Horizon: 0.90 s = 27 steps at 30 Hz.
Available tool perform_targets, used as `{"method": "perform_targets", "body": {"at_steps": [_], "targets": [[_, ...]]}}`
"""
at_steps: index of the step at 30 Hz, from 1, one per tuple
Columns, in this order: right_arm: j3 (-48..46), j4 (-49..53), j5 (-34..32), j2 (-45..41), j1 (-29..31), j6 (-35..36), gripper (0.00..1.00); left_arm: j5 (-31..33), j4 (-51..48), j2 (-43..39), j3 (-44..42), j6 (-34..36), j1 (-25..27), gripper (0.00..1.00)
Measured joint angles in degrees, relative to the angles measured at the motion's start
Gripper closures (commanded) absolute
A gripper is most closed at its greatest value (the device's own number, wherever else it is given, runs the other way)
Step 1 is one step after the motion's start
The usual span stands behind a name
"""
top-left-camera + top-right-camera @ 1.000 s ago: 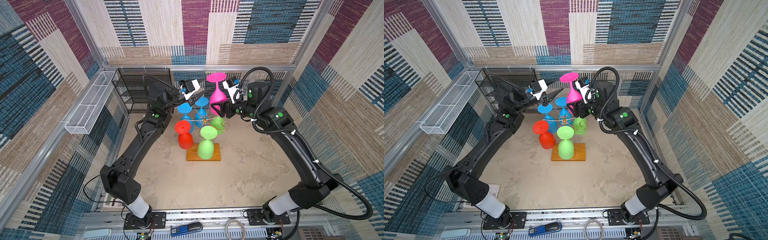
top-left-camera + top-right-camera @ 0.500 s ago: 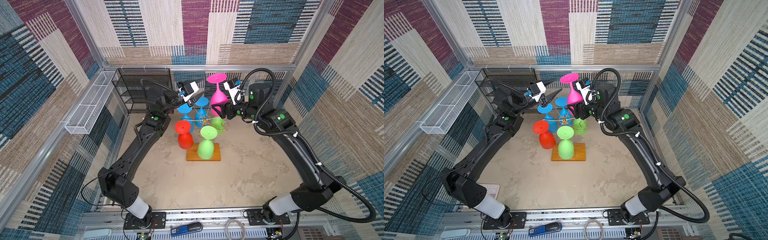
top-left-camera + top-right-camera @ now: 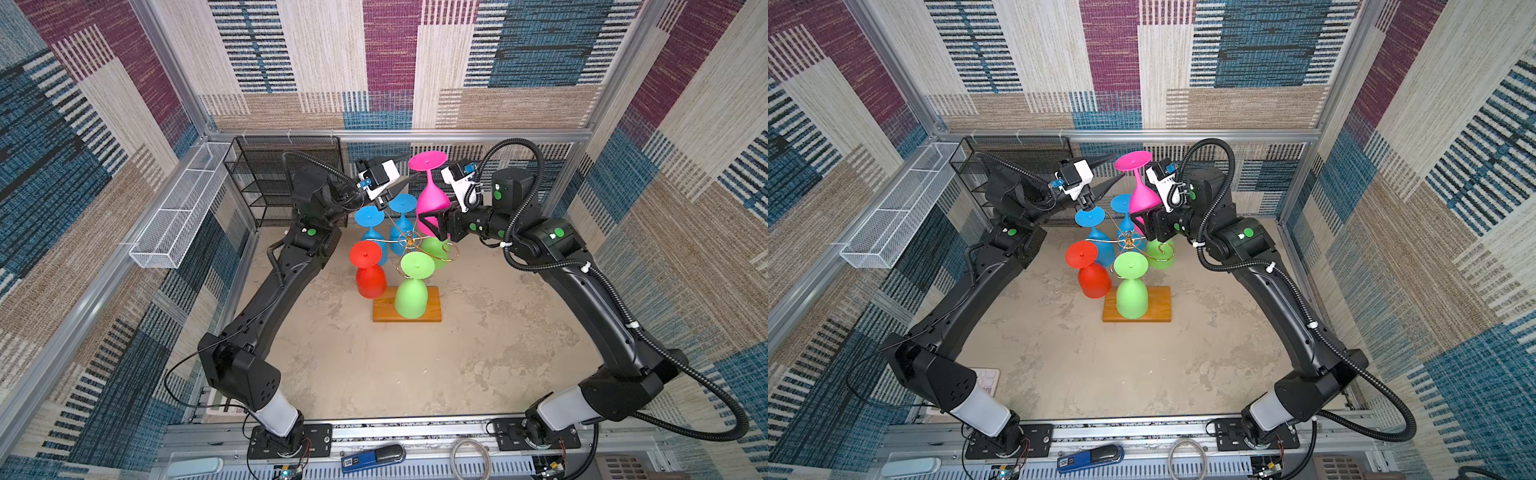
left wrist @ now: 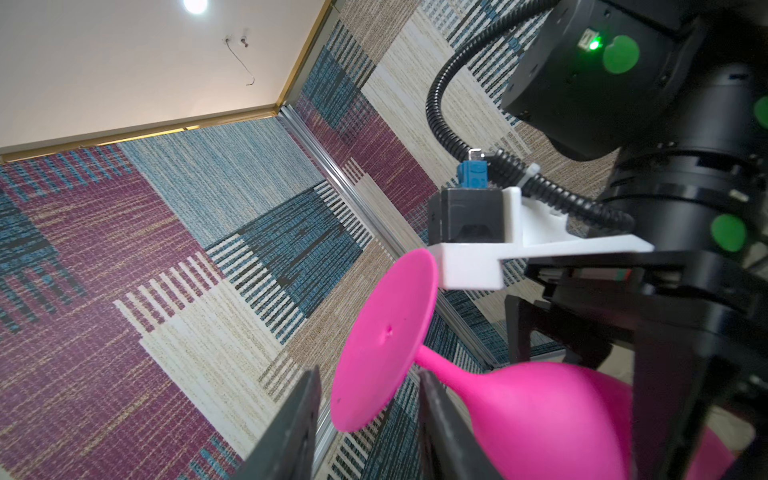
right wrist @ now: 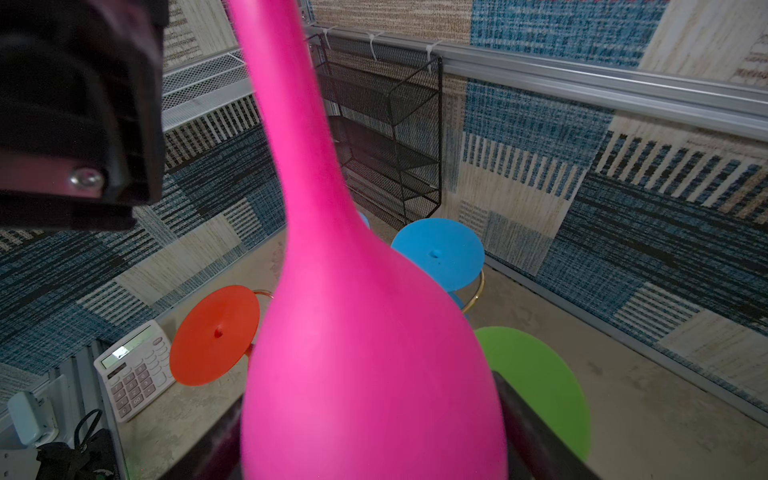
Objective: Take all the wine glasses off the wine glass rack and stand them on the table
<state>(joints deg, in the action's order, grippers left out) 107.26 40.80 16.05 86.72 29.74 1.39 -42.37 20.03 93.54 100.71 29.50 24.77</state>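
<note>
A pink wine glass (image 3: 432, 195) (image 3: 1142, 195) hangs foot-up above the wine glass rack (image 3: 409, 242) (image 3: 1128, 241), clear of its gold arms. My right gripper (image 3: 430, 224) (image 5: 370, 440) is shut on its bowl (image 5: 365, 332), one finger on each side. My left gripper (image 3: 411, 166) (image 3: 1118, 166) is open at the foot's edge, one finger above it and one below. In the left wrist view the pink foot (image 4: 386, 340) shows between its two fingers without touching them. Two blue glasses, a red one (image 3: 368, 274) and two green ones hang on the rack, which stands on a wooden base (image 3: 432, 309).
A black mesh shelf (image 3: 286, 178) stands at the back left. A white mesh basket (image 3: 178, 216) hangs on the left wall. A calculator (image 5: 133, 370) lies at the table's near left corner. Both wrists are close together above the rack.
The left arm has hardly moved, with its gripper still next to the pink glass's foot. The right gripper and the glass have hardly moved.
</note>
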Motion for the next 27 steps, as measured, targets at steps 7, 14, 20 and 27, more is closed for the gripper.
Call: {"method": "perform_targets", "body": {"at_steps": [7, 14, 20, 27], "targets": [[-0.1, 0.6, 0.0, 0.1, 0.4, 0.0, 0.54, -0.1, -1.1, 0.7, 0.2, 0.7, 0.0, 0.64], [-0.5, 0.7, 0.0, 0.4, 0.6, 0.0, 0.54, -0.2, -1.1, 0.7, 0.4, 1.2, 0.0, 0.72], [-0.5, 0.9, 0.2, 0.5, 0.6, 0.0, 0.53, -0.2, -2.0, 0.5, 0.3, 3.7, -0.1, 0.82], [-0.5, 0.9, 0.2, 0.0, 0.6, -0.5, 0.35, 0.5, -3.2, 0.2, 0.1, 6.0, -0.3, 0.93]]}}
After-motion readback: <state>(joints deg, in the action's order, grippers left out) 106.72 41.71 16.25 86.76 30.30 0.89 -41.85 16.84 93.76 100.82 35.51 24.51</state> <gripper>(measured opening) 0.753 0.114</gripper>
